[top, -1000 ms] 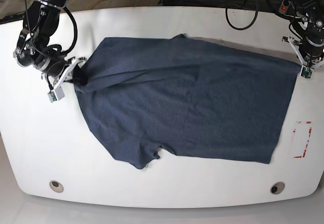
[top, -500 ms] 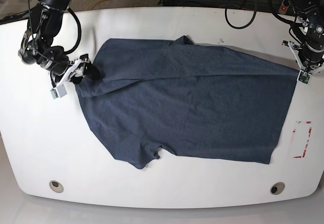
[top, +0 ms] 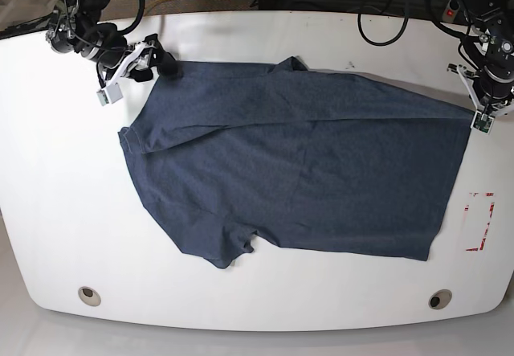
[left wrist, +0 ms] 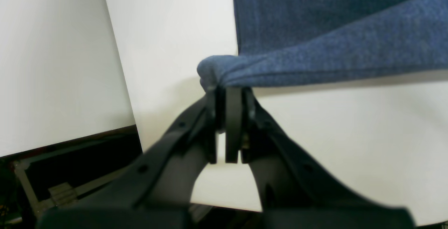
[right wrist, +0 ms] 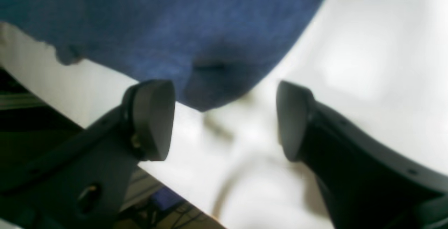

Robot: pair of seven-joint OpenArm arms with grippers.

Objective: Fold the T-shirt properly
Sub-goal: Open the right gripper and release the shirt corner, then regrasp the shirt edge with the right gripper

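- Left pincer point(left wrist: 229, 92) is clamped on a bunched corner of the T-shirt point(top: 297, 171), cloth running off toward 3 o'clock.
- Right pincer point(right wrist: 224, 117) gapes empty, shirt edge at 12 o'clock.
- T-shirt lies spread across the white surface point(top: 257, 308).

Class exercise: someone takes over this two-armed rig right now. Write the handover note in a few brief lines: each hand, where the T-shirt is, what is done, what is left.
Left hand: shut on a bunched corner of the T-shirt at the table's edge.
Right hand: open, holding nothing, a cloth edge just ahead of its pads.
T-shirt: spread mostly flat across the white table, with one slanting crease across its upper part.
Done: shirt laid out; no real fold visible.
Left: every fold. The right hand probably needs a fresh grip on its end first.
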